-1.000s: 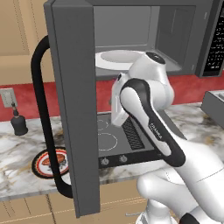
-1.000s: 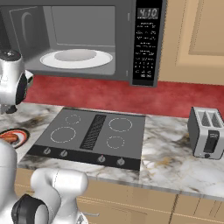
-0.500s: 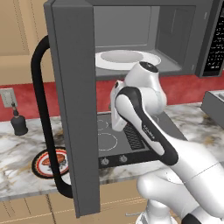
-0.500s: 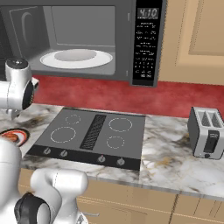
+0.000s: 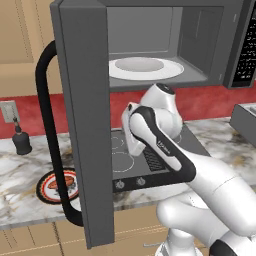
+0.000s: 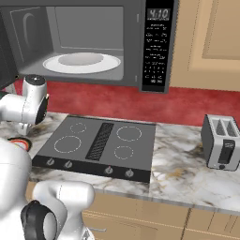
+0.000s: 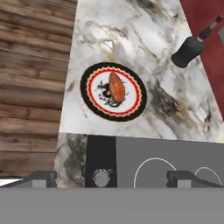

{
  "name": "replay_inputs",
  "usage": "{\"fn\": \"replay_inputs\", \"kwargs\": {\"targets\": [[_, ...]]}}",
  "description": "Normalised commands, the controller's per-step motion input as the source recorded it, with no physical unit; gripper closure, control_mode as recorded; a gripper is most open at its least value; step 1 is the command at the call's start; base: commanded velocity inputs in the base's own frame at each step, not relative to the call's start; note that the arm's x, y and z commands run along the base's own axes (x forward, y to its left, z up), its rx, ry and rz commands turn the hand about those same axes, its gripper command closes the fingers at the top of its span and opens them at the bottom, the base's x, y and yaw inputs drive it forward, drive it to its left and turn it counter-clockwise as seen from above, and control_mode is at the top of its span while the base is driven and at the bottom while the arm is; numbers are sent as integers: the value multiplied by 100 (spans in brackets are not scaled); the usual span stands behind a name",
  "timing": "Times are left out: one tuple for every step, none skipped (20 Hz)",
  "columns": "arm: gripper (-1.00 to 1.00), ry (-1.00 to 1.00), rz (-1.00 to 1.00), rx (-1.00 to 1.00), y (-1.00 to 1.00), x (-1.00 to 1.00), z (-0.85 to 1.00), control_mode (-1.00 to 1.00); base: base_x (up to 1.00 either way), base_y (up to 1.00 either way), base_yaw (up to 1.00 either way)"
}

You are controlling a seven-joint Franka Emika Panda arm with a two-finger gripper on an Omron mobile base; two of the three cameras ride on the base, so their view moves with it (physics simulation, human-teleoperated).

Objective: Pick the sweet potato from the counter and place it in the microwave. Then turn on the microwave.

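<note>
The sweet potato (image 7: 116, 86), reddish-brown and oblong, lies on a round red-rimmed plate (image 7: 93, 104) on the white marble counter (image 7: 131, 39). The same plate (image 5: 49, 191) sits low on the left, partly behind the open door. My gripper (image 7: 111, 179) is open, and its two dark fingertips (image 7: 43, 178) are spread wide over the cooktop's front edge, well short of the plate. It holds nothing. The microwave (image 6: 93, 42) hangs above the cooktop with its door (image 5: 82, 115) swung wide open and a bare white turntable (image 5: 145, 67) inside.
A dark grey cooktop (image 6: 98, 145) with front knobs lies under the microwave. A small dark bottle (image 7: 188, 50) stands by the red back wall beyond the plate. A silver toaster (image 6: 222, 147) sits at the far right. The open door with its black handle (image 5: 47, 140) juts out over the counter.
The hand has sunk lower over the left side of the cooktop and the elbow has shifted slightly. The jaws stay wide open. The sweet potato and the plate have not moved.
</note>
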Motion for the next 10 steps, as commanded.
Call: {"fn": "replay_inputs", "kwargs": {"targets": [[-100,0,9,0,13,19,-38,-100,0,0,0],[-100,0,9,0,20,17,-32,-100,0,0,0],[-100,0,8,0,24,10,-29,-100,0,0,0],[-100,0,7,0,24,2,-28,-100,0,0,0],[-100,0,7,0,23,9,-26,-100,0,0,0],[-100,0,7,0,27,7,-27,-100,0,0,0],[-100,0,7,0,29,8,-29,-100,0,0,0],[-100,0,7,0,39,4,-30,-100,0,0,0],[-100,0,7,0,40,0,-31,-100,0,0,0],[-100,0,7,0,46,0,-31,-100,0,0,0]]}}
